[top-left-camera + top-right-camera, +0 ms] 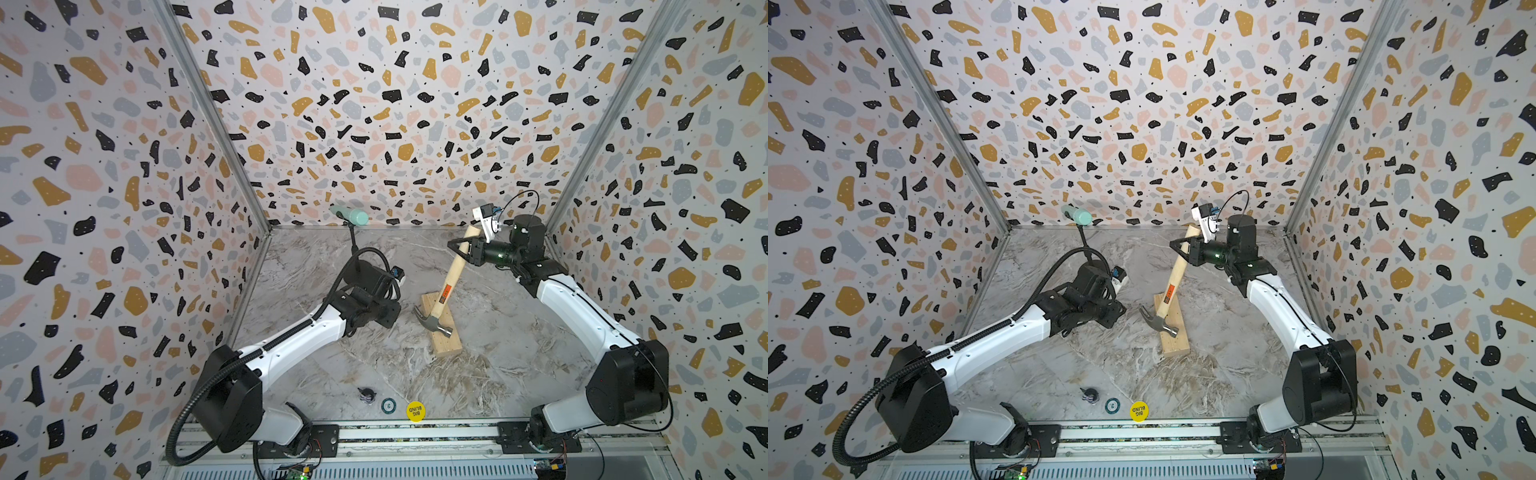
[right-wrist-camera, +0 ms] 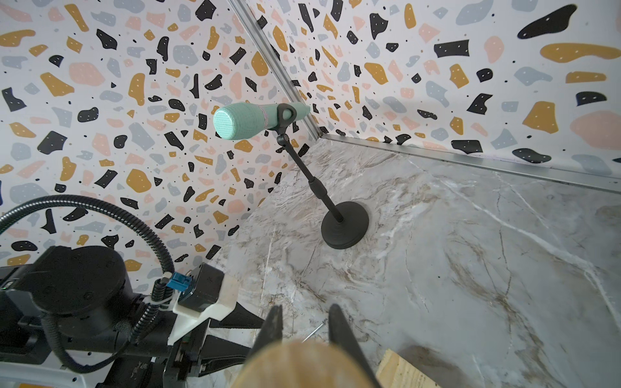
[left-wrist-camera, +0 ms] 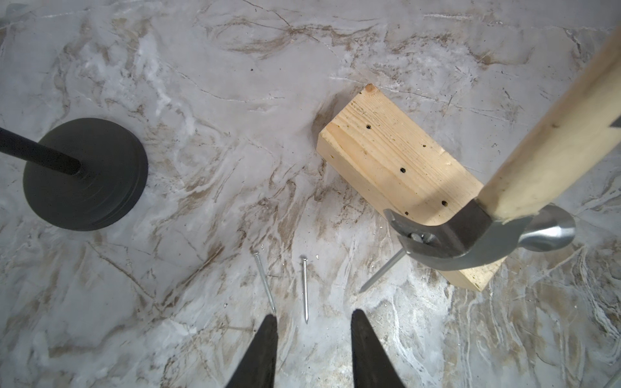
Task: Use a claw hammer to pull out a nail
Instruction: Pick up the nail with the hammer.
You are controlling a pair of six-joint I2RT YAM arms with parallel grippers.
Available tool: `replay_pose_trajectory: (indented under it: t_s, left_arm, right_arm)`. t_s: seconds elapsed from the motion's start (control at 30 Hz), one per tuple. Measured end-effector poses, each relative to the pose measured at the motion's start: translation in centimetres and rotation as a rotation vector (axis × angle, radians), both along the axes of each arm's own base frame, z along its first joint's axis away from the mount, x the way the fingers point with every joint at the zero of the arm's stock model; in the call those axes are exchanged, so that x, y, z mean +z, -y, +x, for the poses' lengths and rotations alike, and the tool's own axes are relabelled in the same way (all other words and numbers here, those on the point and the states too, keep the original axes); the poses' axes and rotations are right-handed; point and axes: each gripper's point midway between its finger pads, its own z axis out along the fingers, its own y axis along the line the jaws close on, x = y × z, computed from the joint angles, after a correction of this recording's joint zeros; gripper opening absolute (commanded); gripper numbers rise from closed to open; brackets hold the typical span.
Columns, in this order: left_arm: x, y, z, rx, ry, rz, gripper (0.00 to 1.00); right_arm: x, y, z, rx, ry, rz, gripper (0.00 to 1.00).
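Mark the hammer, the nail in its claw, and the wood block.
hammer (image 3: 465, 231), left wrist view, steel head.
nail (image 3: 381, 272), left wrist view, mid-shaft.
block (image 3: 386, 151), left wrist view, top face.

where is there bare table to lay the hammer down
The widest bare marble lies between the wood block and the right arm. Another patch sits between the block and the yellow BIG BLIND disc. It is crowded beside the block under the left hand, where two loose nails lie and the claw hammer juts past the edge.
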Motion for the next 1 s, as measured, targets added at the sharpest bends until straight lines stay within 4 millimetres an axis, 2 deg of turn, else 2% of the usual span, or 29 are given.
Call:
replay_pose_trajectory:
  t_s: [0.27,0.63,1.0]
  left_arm:
    - [-0.3,0.8,-0.6,-0.027,-0.001,0.010,0.33]
    - [-0.6,1.7,-1.5,-0.062,-0.008,0.016,0.35]
    - [-2.4,3.1,-2.7,-0.124,-0.041,0.054,0.35]
  right_arm:
    - [-1.3,0.1,1.0,0.027,-0.046,0.029,0.00]
    - [-0.2,0.3,1.0,0.051,-0.037,0.075,0.00]
    - [0.5,-0.3,0.6,0.096,-0.041,0.111,0.00]
